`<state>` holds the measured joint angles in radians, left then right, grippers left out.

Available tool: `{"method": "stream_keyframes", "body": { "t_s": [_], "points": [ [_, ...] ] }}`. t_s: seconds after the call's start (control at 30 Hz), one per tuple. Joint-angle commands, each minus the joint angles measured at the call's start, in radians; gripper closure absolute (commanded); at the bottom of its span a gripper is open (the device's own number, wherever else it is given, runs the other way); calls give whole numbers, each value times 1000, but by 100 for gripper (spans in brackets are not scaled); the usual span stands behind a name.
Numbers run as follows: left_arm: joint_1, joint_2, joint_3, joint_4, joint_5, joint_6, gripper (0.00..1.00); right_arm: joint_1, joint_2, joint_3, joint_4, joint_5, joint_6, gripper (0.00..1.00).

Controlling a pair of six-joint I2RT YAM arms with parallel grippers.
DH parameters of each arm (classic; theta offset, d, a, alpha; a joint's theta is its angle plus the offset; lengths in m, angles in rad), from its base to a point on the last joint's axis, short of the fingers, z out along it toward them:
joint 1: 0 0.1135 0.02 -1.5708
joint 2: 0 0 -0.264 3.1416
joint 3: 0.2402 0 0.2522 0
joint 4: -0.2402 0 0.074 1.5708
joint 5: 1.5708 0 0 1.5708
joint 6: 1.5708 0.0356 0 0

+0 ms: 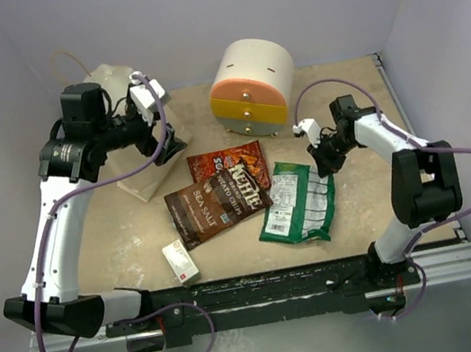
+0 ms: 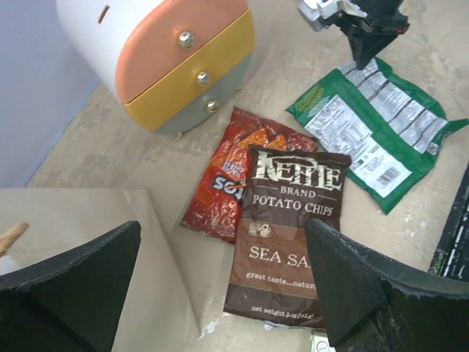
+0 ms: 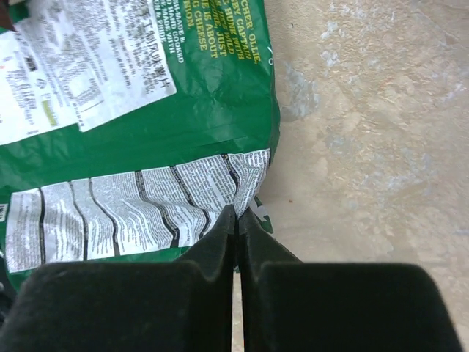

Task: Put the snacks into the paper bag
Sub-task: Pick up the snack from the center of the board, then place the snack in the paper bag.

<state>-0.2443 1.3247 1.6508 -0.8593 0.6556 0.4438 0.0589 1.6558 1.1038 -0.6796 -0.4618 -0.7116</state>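
Right gripper (image 3: pixel 236 220) first: its two black fingers are pressed tight together, tips meeting right at the crimped edge of the flat green crinkly snack bag with white label panels (image 3: pixel 139 139). I cannot tell whether any foil is caught between them or the tips only touch it. The green bag spreads away from the tips on one side, with bare beige tabletop (image 3: pixel 366 132) on the other. From above, this gripper hangs at the far edge of the green bag, which lies flat and runs back from the tips toward the arm's own base. Past the green bag, further out from the gripper, the dark brown Kettle sea salt potato chip bag (image 1: pixel 217 202) lies flat, overlapping the lower part of the red-brown chip bag (image 1: pixel 231 163). Now the left gripper (image 2: pixel 222 227): jaws spread wide, nothing between the fingers (image 2: pixel 73 293), hovering above the table. Right under and beside one finger is the cream-tan paper bag (image 2: pixel 139 242), sitting at the back of the table with no snack seen in it from here. Ahead of the open jaws, just beside the paper bag, lie the Kettle bag and the red-brown bag, close together. Further ahead stands the round white, orange and yellow drawer unit (image 2: pixel 168 59) with small metal knobs. Back toward the arm bases, just off the Kettle bag's near corner, lies a small white box with red marks (image 1: pixel 181 263).
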Motion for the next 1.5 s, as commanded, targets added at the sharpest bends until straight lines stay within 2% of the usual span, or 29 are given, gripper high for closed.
{"method": "stream_keyframes", "body": {
  "t_s": [0.0, 0.3, 0.53, 0.8, 1.27, 1.47],
  "points": [
    [-17, -1, -17, 55, 109, -25, 5, 2, -91, 83, -91, -16, -47, 100],
    [-72, 8, -104, 167, 193, -50, 9, 2, -245, 211, -199, 1, -100, 100],
    [-154, 54, -105, 243, 199, -127, 11, 3, -358, 309, -152, -77, -72, 100],
    [-240, 123, -75, 295, 184, -149, 11, 29, -428, 420, -88, -186, -2, 100],
    [-249, 273, -5, 565, 267, -470, 7, 99, -506, 503, 100, -339, 200, 100],
    [-255, 319, -42, 689, 387, -610, 7, 101, -525, 502, 149, -388, 261, 100]
  ]
}}
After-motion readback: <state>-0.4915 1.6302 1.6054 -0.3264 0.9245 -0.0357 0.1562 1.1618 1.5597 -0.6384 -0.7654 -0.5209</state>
